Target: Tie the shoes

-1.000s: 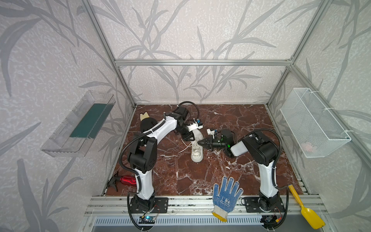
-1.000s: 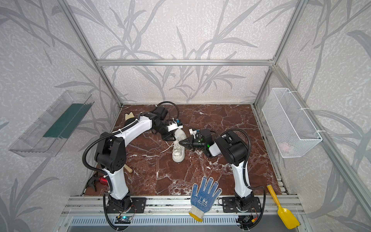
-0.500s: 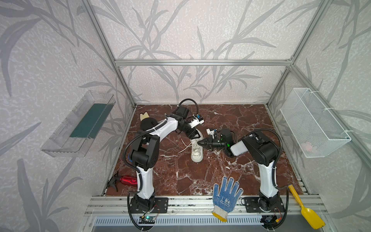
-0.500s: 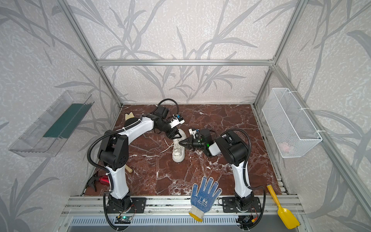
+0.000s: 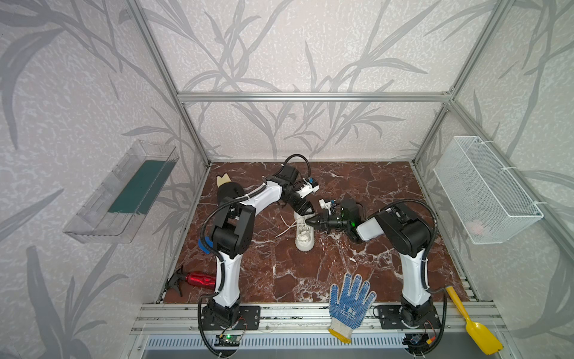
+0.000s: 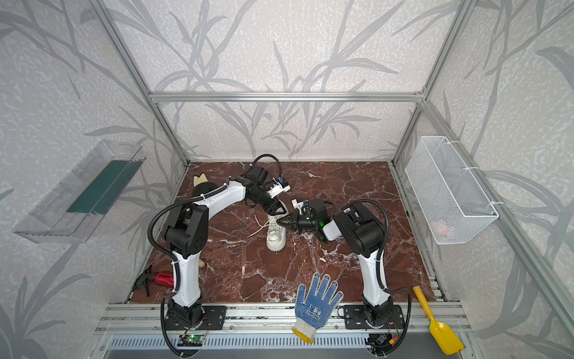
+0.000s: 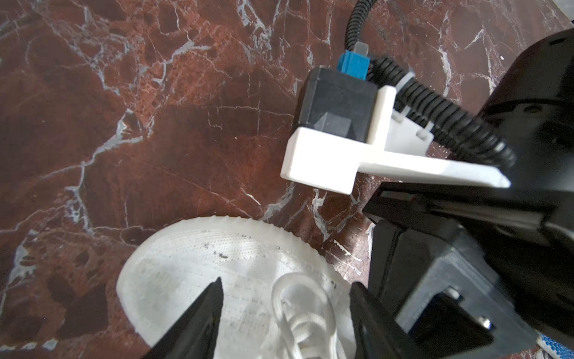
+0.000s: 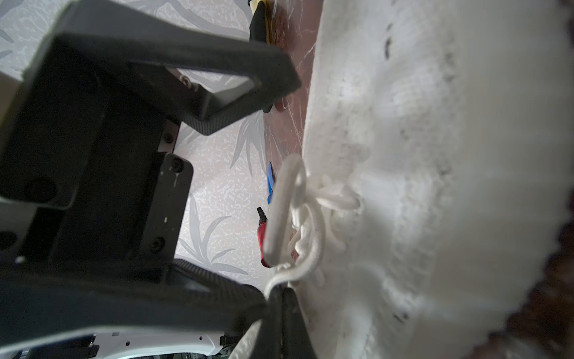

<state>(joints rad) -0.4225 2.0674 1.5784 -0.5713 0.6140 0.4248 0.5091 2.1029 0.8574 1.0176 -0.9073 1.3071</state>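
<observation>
Top views, sneaker: the sneaker (image 5: 304, 237) stands mid-worktop (image 5: 357, 261) in both top views. Its long axis runs back to front, with the toe towards the back wall.
Top views, left pincer: the left pincer (image 5: 306, 209) hangs over the toe end and slants down along the shoe's length.
Top views, right pincer: the right pincer (image 5: 311, 221) comes in from the right, square to the long axis, with its tip at the lace area.
Top views, loose ends: thin white laces (image 6: 257, 229) trail off the shoe's left side onto the worktop, away from the right pincer (image 6: 281, 222).
Left wrist view, pincer: the left pincer (image 7: 285, 283) has its jaws apart and nothing held. One black finger (image 7: 202, 314) stands on each side of the lacing.
Left wrist view, target: a lace loop (image 7: 299, 303) lies directly beneath the gap. The rounded toe (image 7: 198, 261) lies beyond it.
Right wrist view, pincer: the right pincer (image 8: 279, 293) is closed, and a strand of the laces (image 8: 293, 267) runs into its tips.
Right wrist view, loop: a loop (image 8: 290, 199) stands up off the sneaker (image 8: 435, 186), between the clamped strand and the open finger (image 8: 248, 77) of the left pincer.
Nearer arm: by my reading the left, since its gap already brackets the loop.
Coming move: probably a short descent along the shoe's axis to close on that loop. The right pincer would hold its strand out sideways.
</observation>
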